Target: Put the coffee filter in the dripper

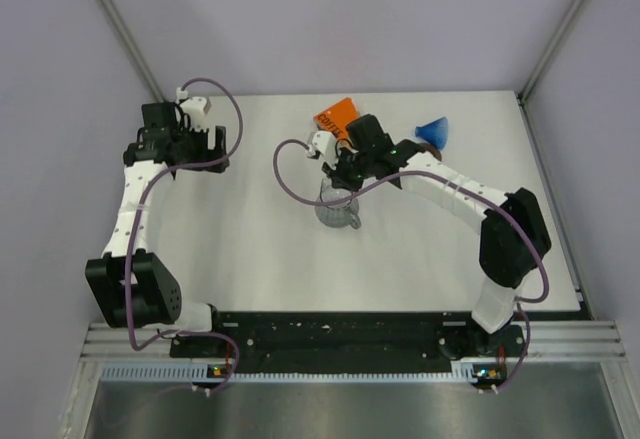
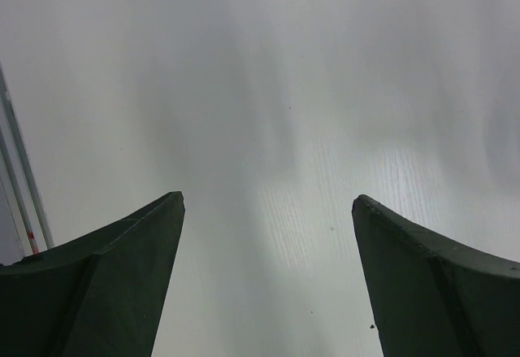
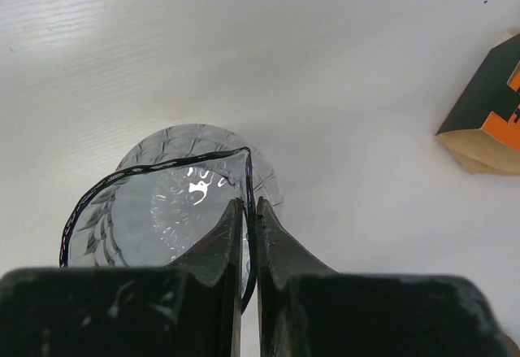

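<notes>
The right hand pinches the pitcher rim, the left hand gapes empty, and the dripper apparently holds no filter yet.

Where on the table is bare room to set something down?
Bare: the wide patch between the left gripper and the clear pitcher, and the near strip in front of the pitcher. Crowded: the far middle, where the orange box, the right gripper pinching the pitcher's rim, and the blue dripper sit close.
</notes>
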`<state>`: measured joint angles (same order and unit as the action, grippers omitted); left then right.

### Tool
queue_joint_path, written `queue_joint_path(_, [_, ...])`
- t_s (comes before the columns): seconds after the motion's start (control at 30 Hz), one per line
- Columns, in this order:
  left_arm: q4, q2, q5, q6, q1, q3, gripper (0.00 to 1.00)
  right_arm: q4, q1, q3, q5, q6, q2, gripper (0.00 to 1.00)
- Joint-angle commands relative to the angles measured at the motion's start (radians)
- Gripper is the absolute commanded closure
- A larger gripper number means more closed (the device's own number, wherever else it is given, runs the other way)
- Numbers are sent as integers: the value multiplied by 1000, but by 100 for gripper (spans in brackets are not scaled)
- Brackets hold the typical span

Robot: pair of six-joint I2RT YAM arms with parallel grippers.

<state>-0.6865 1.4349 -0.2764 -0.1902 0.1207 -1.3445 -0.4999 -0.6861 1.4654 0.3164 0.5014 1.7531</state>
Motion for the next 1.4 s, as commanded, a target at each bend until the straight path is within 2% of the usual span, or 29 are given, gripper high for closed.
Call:
queue_joint_path(0.0, [4,-51,-15,-22,4,-21,10,55,-27,21,67,123,38,100])
queue_joint_path(0.27, [7,-48,-12,-26,4,-8,10,-12,-69,73,79,216,132,100])
queue_joint_path(0.53, [5,-34,-12,-29,2,-12,10,-39,-78,102,84,216,189,100])
queue_joint_path(0.6, [7,-34,-6,-31,2,-13,10,-39,-81,110,76,209,192,87])
queue_joint_path(0.67, [5,-34,-1,-32,2,-12,10,-37,-82,121,50,190,195,66])
queue_joint_path(0.73, [5,-33,-1,-35,2,-12,10,-40,-85,139,21,157,189,55])
queue_joint_path(0.83, [4,-30,-4,-35,2,-12,10,-35,-86,176,0,106,155,45])
queue_joint_path(0.93, [4,-25,-13,-31,4,-10,10,-14,-84,211,-89,48,117,41])
queue_joint_path(1.07, [4,-28,-21,-29,2,-12,10,62,-52,211,-195,-47,53,31])
queue_joint_path(1.13, [4,-30,-24,-31,2,-8,10,133,-12,175,-215,-115,11,22])
queue_joint_path(1.17, [4,-30,-26,-31,2,-4,10,189,20,136,-270,-151,-13,13])
queue_joint_path(1.23, [5,-33,-29,-31,2,1,10,288,74,60,-431,-251,-46,5])
queue_joint_path(1.3, [8,-34,-30,-29,2,4,10,302,143,26,-558,-354,-52,4])
queue_joint_path(1.37, [8,-34,-30,-31,2,7,10,258,229,38,-615,-463,-31,4])
